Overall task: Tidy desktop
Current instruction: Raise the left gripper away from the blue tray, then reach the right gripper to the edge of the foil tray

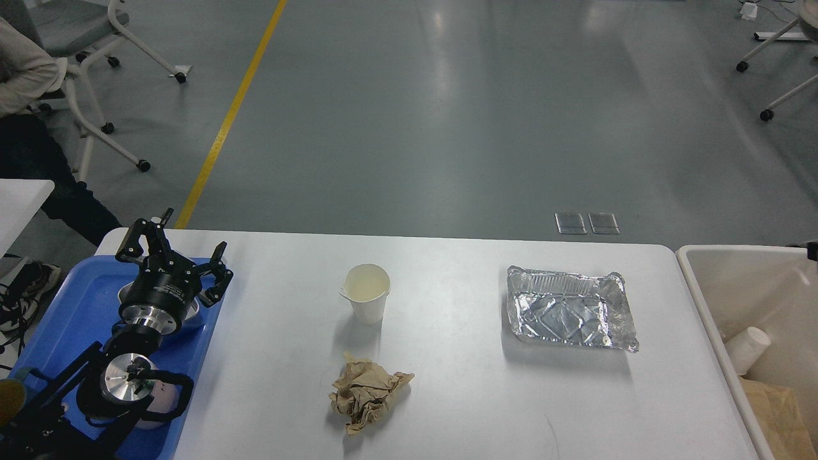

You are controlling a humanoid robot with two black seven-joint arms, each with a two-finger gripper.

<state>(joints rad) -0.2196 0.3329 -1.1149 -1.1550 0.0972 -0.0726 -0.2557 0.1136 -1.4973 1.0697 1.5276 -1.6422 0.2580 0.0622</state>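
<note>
Looking down from the head view, you see your left arm rise from the bottom left corner over a blue tray (57, 332). Its left gripper (176, 252) points up and away from you, with its two fingers spread wide and nothing between them. It hangs above the far right part of the tray, just beside the table's left edge. A metal container under the wrist is mostly hidden by the arm. Your right gripper is out of sight; only a dark sliver shows at the right edge.

Filling the middle of the picture is the desktop (460, 396), a glossy white top with rounded corners. A white paper cup (365, 292) stands upright left of centre. Nearer to you, just below it, lies a crumpled ball of brown paper (367, 394). Well apart to the right sits an empty foil tray (571, 308), dented and open side up. Beside the right edge of the table stands a cream bin (703, 300), holding another paper cup and brown paper. Beyond the table you see grey floor, a yellow line and wheeled chairs.
</note>
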